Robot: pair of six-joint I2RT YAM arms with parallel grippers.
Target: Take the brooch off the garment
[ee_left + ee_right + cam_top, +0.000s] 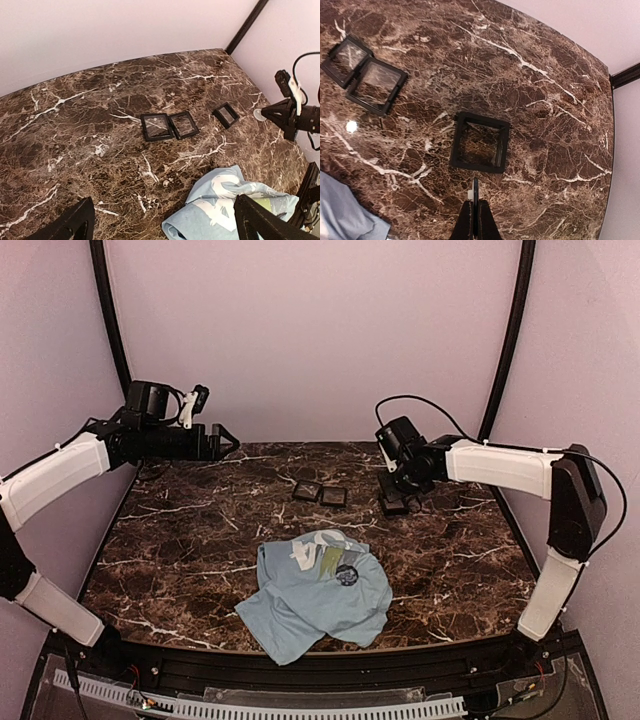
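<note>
The garment, a light blue shirt (300,605), lies crumpled at the table's near middle. A small round dark print sits on its upper right part. My left gripper (222,438) hangs high at the back left, open wide and empty, its fingertips (75,225) framing the shirt's edge (225,200) far below. My right gripper (475,205) is shut on the brooch, a thin round disc (475,187), seen edge-on. It hovers just in front of a black square tray (460,145). From the left wrist view the disc (258,115) shows a pale face.
Two more black square trays (307,490) (333,496) lie side by side at the back middle of the brown marble table (180,540). Pale walls and black corner posts (110,320) close in the back and sides.
</note>
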